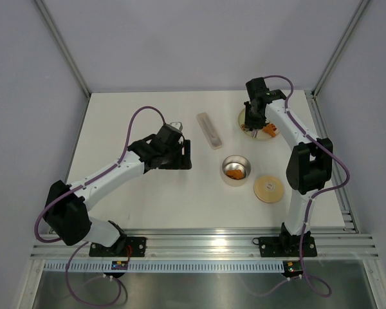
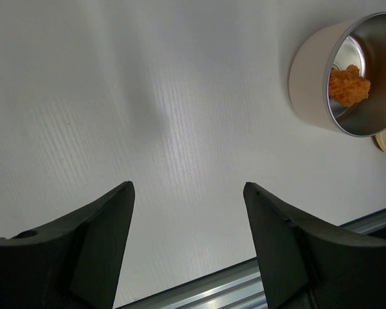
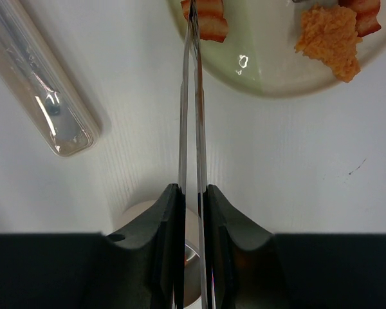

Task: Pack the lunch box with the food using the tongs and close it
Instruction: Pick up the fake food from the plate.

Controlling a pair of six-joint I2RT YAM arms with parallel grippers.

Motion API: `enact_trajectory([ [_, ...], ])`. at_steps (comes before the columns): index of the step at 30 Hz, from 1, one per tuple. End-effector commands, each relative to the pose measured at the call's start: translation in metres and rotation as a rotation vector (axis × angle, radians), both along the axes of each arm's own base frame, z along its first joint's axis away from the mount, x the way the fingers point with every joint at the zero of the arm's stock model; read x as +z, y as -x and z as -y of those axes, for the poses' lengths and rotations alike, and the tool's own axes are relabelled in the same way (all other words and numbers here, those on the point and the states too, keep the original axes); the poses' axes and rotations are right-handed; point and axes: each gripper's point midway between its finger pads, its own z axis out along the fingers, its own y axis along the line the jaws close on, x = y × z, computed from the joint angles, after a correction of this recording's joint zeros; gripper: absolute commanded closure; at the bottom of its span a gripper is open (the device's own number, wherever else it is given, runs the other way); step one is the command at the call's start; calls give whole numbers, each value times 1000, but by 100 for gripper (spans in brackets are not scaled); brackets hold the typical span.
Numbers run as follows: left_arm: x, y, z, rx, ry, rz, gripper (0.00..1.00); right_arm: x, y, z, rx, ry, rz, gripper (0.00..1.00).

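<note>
The lunch box (image 1: 236, 169) stands open mid-table with an orange food piece (image 2: 349, 85) in its steel bowl; its cream wall (image 2: 315, 71) shows in the left wrist view. Its tan lid (image 1: 269, 189) lies flat to its right. My right gripper (image 3: 192, 188) is shut on the silver tongs (image 3: 193, 96), whose nearly closed tips reach a red-and-white striped piece (image 3: 209, 19) on the pale green plate (image 3: 276, 64). Another orange piece (image 3: 328, 38) lies on that plate. My left gripper (image 2: 188, 193) hangs open and empty over bare table, left of the lunch box.
A pale translucent oblong case (image 1: 210, 131) lies between the two arms, left of the plate (image 1: 240, 120). An aluminium rail (image 2: 244, 290) runs along the table's near edge. Grey walls close in the back and both sides.
</note>
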Motion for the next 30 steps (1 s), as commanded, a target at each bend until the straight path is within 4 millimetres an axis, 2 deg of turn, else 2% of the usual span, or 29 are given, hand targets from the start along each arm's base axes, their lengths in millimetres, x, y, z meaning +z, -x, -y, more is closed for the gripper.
enact_trajectory([
  [1, 15, -4, 1, 9, 36, 42, 28, 13, -11, -1, 5, 27, 43, 76],
  [12, 12, -4, 3, 2, 37, 35, 28, 30, -12, -9, 33, -21, 93, 75],
  [24, 10, -4, 4, 0, 37, 27, 28, 13, -12, -12, 50, -24, 65, 75],
  [30, 10, -5, 5, -2, 36, 26, 28, 9, -12, 3, 8, 49, 51, 75],
])
